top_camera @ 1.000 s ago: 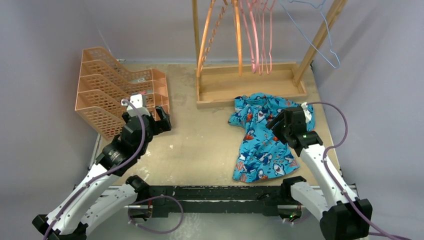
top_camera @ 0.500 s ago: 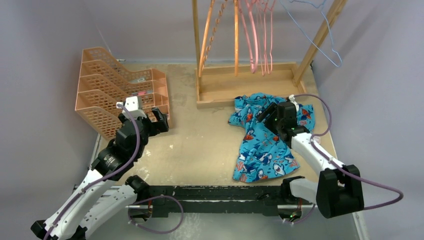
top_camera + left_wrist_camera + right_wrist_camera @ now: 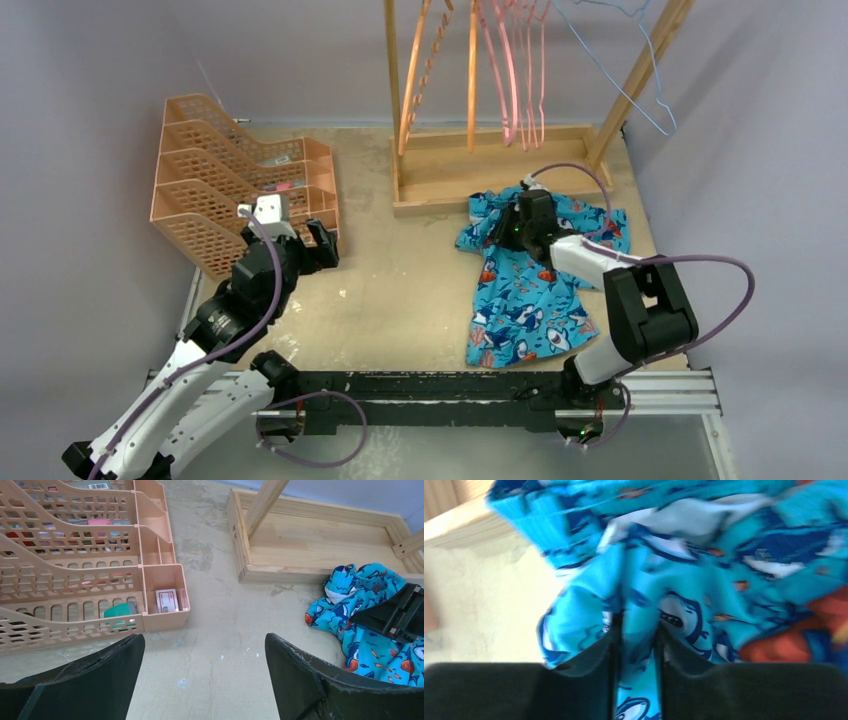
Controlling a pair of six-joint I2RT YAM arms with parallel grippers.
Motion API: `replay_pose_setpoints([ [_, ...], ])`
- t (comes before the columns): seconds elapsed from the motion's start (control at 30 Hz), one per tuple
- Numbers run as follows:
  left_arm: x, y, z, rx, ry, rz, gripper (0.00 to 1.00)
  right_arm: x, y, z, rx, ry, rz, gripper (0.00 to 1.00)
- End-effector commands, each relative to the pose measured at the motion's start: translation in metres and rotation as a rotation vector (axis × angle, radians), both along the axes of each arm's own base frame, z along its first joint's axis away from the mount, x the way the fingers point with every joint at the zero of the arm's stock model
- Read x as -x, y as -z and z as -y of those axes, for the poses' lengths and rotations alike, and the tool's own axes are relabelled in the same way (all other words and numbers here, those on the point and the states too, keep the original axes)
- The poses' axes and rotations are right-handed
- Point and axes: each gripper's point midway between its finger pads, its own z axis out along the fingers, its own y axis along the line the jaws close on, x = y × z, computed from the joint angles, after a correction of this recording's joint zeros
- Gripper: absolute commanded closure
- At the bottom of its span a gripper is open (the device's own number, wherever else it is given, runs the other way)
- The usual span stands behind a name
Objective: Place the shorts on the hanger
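The worn beige tabletop (image 3: 400,300) spans the whole scene. At its back stands a bare wooden rack with slanted posts rising from a shallow tray-like base (image 3: 500,172). At the left back sits a stepped orange plastic file organizer with perforated walls (image 3: 215,180); small cards and a green item lie in its front compartments.

The bright turquoise shorts printed with sharks and small orange-red fish (image 3: 525,300) lie crumpled on the table's right half. Their bunched top edge is just in front of the rack's base, and one leg trails toward the near edge.

The thin pink triangular hanger (image 3: 510,90) hangs from the rack above the tray base, with orange hangers to its left and a light-blue wire hanger (image 3: 625,75) to its right. It is apart from the shorts.

The left gripper (image 3: 204,640) hovers near the organizer's front corner, with its fingers spread wide and nothing between them. The right gripper (image 3: 636,635) is down on the bunched top of the shorts. Its fingers are drawn close together with a fold of the fabric pinched between them.
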Motion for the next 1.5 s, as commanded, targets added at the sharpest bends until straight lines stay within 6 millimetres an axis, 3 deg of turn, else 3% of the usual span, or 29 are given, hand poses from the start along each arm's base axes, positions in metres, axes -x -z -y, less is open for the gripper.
replay_pose_setpoints([
  [0.0, -0.004, -0.008, 0.002, 0.0, 0.012, 0.039, 0.12, -0.007, -0.04, -0.05, 0.016, -0.169, 0.138, 0.78],
  [0.13, -0.006, -0.004, -0.005, -0.008, -0.037, 0.023, 0.15, 0.008, -0.061, -0.082, -0.015, -0.261, 0.191, 0.93],
  [0.37, -0.004, 0.0, -0.034, 0.003, -0.237, -0.026, 0.25, 0.053, -0.11, -0.146, -0.194, -0.465, 0.312, 0.95],
  [0.53, -0.001, 0.004, -0.024, 0.129, -0.236, -0.055, 0.28, 0.087, -0.145, -0.186, -0.311, -0.573, 0.381, 0.94],
  [0.63, 0.0, 0.009, -0.004, 0.241, -0.168, -0.07, 0.29, 0.105, -0.148, -0.203, -0.347, -0.608, 0.368, 0.94],
  [0.77, -0.002, 0.021, 0.018, 0.328, -0.099, -0.09, 0.29, 0.122, -0.124, -0.212, -0.321, -0.615, 0.288, 0.89],
  [0.83, -0.004, 0.032, 0.02, 0.32, -0.102, -0.111, 0.29, 0.126, -0.107, -0.21, -0.281, -0.606, 0.244, 0.83],
  [0.93, -0.007, 0.042, 0.026, 0.307, -0.093, -0.136, 0.29, 0.124, -0.091, -0.193, -0.18, -0.556, 0.186, 0.65],
  [1.0, -0.009, 0.048, 0.031, 0.304, -0.078, -0.152, 0.29, 0.118, -0.092, -0.18, -0.111, -0.504, 0.172, 0.59],
  [1.23, -0.024, 0.054, 0.062, 0.427, -0.042, -0.197, 0.31, 0.106, -0.116, -0.153, 0.019, -0.428, 0.217, 0.52],
  [1.47, -0.042, 0.079, 0.12, 0.565, 0.066, -0.329, 0.36, 0.087, -0.107, -0.123, 0.137, -0.296, 0.224, 0.52],
])
